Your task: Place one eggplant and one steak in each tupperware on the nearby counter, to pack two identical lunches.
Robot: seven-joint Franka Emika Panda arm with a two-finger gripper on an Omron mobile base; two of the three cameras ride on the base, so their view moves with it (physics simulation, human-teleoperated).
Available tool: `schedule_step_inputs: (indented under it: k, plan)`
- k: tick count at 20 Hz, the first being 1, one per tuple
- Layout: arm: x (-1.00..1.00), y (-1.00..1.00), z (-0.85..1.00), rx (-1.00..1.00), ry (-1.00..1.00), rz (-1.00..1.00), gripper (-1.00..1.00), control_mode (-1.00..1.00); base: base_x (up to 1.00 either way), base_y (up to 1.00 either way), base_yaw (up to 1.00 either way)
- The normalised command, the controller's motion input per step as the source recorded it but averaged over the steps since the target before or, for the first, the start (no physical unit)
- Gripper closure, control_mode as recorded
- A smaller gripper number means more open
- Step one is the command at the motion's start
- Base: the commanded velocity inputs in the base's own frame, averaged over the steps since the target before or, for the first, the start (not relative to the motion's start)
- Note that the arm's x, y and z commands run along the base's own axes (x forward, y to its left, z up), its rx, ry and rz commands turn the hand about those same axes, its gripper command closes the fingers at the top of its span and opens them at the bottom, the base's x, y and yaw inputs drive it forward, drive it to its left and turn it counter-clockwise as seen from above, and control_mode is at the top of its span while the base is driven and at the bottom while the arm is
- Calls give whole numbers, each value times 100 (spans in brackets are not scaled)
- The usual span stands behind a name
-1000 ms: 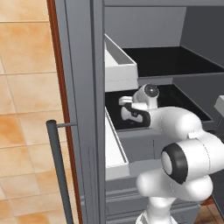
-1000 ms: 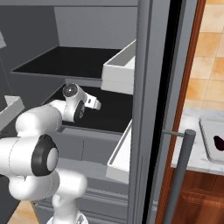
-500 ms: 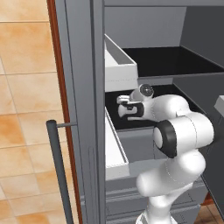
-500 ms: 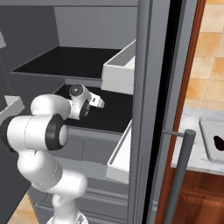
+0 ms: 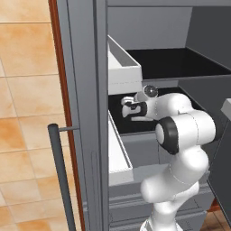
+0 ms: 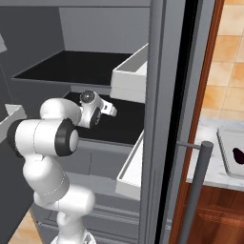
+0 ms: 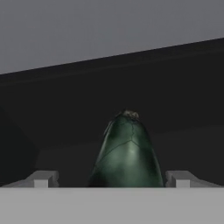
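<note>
Dark teal eggplant (image 7: 126,153) dead centre in the hand view, lying on the black fridge shelf (image 7: 183,109), pointed end away from the camera. Sits between the two finger tips (image 7: 41,178), with a gap on each side; not touching either as far as can be seen. Gripper (image 7: 113,180) spread wide around it, holding nothing.

From the left base view, gripper (image 5: 128,108) reaches in over the middle black shelf (image 5: 135,128) of the open fridge, level with the lower white door bin (image 5: 118,155). From the right base view, gripper (image 6: 110,110) points toward the door side, over the same shelf (image 6: 119,126); eggplant there hidden behind the hand, cannot be made out.

Count: two eggplants visible in all, the teal one at the gripper and a purple-black one (image 6: 238,155) in the pale tupperware (image 6: 226,155) on the marbled counter (image 6: 209,162) at the far right. One tupperware seen, cut off by the picture edge. Two white door bins on each side, upper (image 5: 122,67) and lower. Two black shelves, upper (image 5: 180,65) and middle.

Lower end of the teal eggplant cut off at the bottom of the hand view. Dark corners of the shelf too dim to read.
</note>
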Motion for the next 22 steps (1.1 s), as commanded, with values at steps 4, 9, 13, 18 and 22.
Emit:
schedule_step_inputs:
  k: [4, 9, 13, 18, 22]
  plan:
    - [0, -12, -40, 0, 7, -1, 100, -100, 0, 0, 0]
    - [-6, -14, -29, 0, 5, -1, 100, -100, 0, 0, 0]
    - [-88, -13, -37, 0, 1, -1, 100, -100, 0, 0, 0]
    - [-100, -12, 4, 0, -2, 0, 100, -100, 0, 0, 0]
    - [-99, -14, 78, 0, 0, 0, 100, -100, 0, 0, 0]
